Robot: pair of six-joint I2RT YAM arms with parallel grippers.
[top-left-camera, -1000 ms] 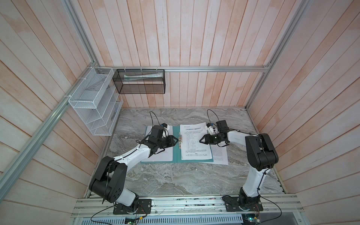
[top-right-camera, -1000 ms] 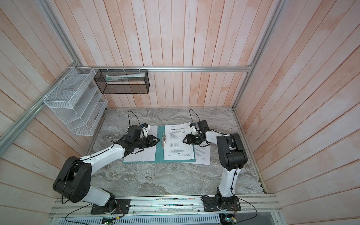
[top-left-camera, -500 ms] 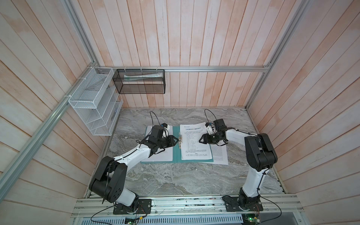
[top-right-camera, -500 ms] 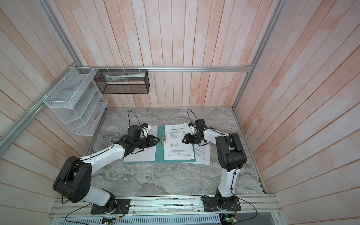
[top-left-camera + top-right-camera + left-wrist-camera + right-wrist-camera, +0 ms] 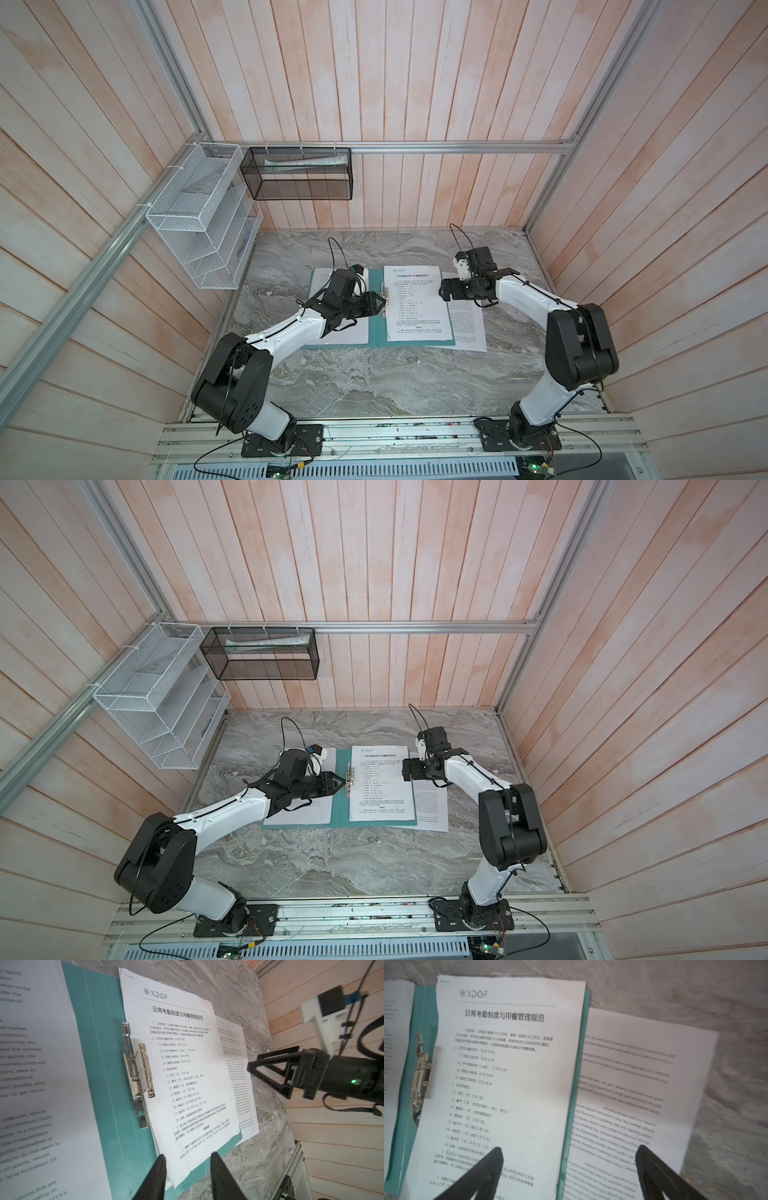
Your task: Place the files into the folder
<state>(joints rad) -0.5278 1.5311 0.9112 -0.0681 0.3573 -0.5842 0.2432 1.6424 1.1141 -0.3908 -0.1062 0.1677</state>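
1. Right gripper [image 5: 569, 1153] hangs wide open over the papers [image 5: 500, 1076], holding nothing.
2. Left gripper [image 5: 188, 1160] is partly open, empty, by the clip [image 5: 141, 1076].
3. Papers lie on the open green folder [image 5: 376, 328]; one paper [image 5: 467, 328] sticks out beside it.

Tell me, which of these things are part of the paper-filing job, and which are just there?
In the job:
folder, open on the table
sheet on its right half
sheet on its left half
sheet beside it on the table

Just there:
white wire rack
black mesh basket
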